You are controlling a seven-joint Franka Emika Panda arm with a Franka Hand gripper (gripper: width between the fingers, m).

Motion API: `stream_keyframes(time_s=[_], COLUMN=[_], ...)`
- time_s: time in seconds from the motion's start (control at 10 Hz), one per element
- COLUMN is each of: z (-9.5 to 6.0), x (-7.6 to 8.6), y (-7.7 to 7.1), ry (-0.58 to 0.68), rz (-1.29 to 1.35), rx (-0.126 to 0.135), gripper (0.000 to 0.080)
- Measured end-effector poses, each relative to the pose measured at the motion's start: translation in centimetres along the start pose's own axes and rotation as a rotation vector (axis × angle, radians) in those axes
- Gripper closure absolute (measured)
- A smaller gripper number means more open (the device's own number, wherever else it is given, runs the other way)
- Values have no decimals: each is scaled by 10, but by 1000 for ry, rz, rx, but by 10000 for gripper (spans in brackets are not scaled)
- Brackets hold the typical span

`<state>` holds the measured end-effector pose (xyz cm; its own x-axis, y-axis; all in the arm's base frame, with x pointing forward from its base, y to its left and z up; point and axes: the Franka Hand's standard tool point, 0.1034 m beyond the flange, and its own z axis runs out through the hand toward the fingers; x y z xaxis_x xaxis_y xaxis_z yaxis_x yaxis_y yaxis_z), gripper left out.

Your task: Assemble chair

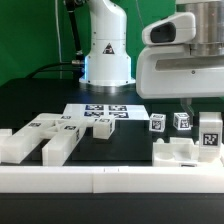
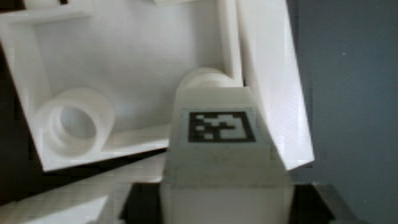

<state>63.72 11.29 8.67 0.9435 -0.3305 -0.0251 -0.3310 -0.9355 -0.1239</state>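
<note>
The claw (image 1: 190,104) stands low over the black worktop (image 1: 40,100) at the exterior view's right, directly above an upright tagged chair post (image 2: 219,140) beside a slotted chair panel (image 2: 80,110). The claw is clenched on the post. More chair blocks (image 1: 45,140) lie at the exterior view's left.

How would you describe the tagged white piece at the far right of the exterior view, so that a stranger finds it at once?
Follow the long white front rail to the exterior view's right. Behind it stand three small tagged pieces in a row. The wanted piece is the rightmost, and it looks taller than the middle piece and the leftmost piece.
</note>
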Motion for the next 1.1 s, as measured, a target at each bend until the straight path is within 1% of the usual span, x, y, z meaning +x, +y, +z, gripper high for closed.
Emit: stream_keyframes(time_s=[0.1, 0.6, 0.8, 1.0, 1.1], z=[1, 1, 1, 1, 1], x=[-1, -1, 0, 0, 0], y=[-3, -2, -2, -4, -4], ry=[4, 8, 11, 5, 0], rz=[90, 488, 602, 799, 854], rx=[6, 1, 0, 12, 18], gripper=[509, 509, 508, 509, 508])
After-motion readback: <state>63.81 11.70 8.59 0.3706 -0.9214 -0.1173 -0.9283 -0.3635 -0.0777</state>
